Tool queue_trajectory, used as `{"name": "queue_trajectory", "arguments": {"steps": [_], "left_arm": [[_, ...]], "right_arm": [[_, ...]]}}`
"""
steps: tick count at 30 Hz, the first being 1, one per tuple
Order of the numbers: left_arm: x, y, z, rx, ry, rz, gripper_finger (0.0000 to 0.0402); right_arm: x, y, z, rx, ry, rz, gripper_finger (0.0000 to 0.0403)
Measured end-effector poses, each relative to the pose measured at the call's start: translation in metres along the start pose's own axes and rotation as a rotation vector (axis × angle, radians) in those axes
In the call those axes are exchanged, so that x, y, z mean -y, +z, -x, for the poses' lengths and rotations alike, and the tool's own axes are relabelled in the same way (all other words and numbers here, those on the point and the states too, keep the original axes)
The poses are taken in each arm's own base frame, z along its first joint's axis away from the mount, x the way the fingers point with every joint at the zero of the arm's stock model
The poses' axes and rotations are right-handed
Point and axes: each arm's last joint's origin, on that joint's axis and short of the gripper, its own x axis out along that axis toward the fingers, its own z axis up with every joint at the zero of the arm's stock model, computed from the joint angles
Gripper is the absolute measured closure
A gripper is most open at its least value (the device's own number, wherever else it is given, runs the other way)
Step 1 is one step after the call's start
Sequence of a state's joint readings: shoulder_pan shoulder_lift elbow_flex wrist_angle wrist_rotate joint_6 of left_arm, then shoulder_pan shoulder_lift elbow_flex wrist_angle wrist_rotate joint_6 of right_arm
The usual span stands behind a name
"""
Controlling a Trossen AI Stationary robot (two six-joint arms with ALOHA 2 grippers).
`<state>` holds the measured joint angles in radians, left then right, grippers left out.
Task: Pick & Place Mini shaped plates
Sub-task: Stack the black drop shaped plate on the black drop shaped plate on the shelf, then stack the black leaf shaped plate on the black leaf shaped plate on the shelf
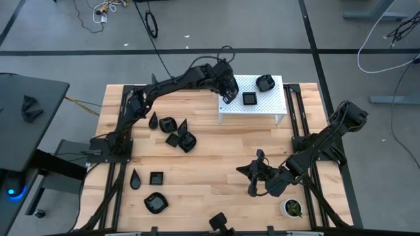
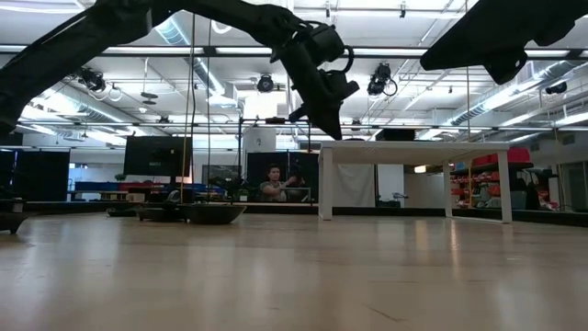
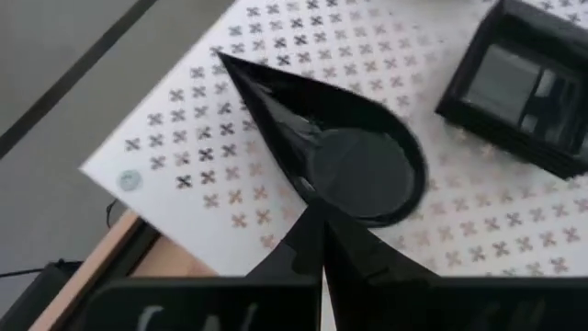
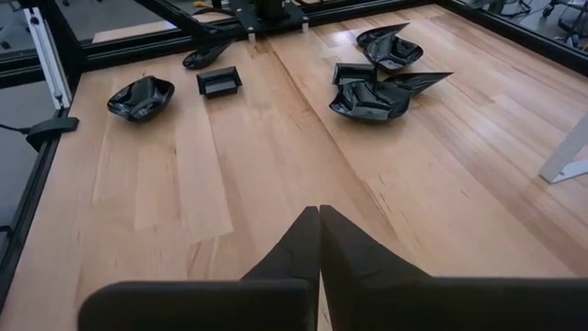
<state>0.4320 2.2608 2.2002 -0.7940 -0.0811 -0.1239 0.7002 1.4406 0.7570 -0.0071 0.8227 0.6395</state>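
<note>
A glossy black teardrop mini plate (image 3: 331,138) is in my left gripper (image 3: 320,221), just over the far left corner of a white perforated stand (image 1: 270,106) at the table's far side. A square plate (image 1: 249,99) and another black plate (image 1: 265,83) sit on the stand. More mini plates lie on the wood: a cluster (image 1: 177,134) left of the stand and a few (image 1: 155,190) near the front left. My right gripper (image 1: 248,176) hovers shut and empty over the near right part of the table. My left gripper pinches the rim of the teardrop plate's rounded end (image 3: 317,210) between its two fingers. The fingers slant down from the table's left side. The plate's point (image 3: 225,66) faces away from the fingers, over the stand's corner; whether the plate touches the stand I cannot tell.
A small white pot with a green plant (image 1: 292,208) stands at the near right corner. A black camera is mounted at the front edge. Bare wood (image 1: 216,157) stretches between the stand and my right gripper.
</note>
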Motion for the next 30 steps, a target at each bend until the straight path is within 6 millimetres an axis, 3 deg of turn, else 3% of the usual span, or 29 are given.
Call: {"name": "queue_trajectory", "arguments": {"steps": [9, 14, 22, 30], "left_arm": [[0.001, -0.002, -0.01, -0.001, -0.003, 0.003, 0.0393], [0.0, -0.002, -0.002, -0.014, -0.002, -0.006, 0.0397], [0.012, -0.009, 0.07, -0.139, 0.07, -0.161, 0.039], [0.058, -0.041, 0.151, -0.308, 0.118, -0.323, 0.0395]], "right_arm": [[0.0, 0.0, 0.0, 0.002, 0.001, -0.003, 0.0394], [0.0, 0.0, 0.0, 0.002, 0.001, -0.006, 0.0394], [0.0, 0.0, 0.0, -0.003, -0.002, 0.001, 0.0394], [0.004, -0.015, 0.011, -0.028, -0.096, -0.026, 0.04]]}}
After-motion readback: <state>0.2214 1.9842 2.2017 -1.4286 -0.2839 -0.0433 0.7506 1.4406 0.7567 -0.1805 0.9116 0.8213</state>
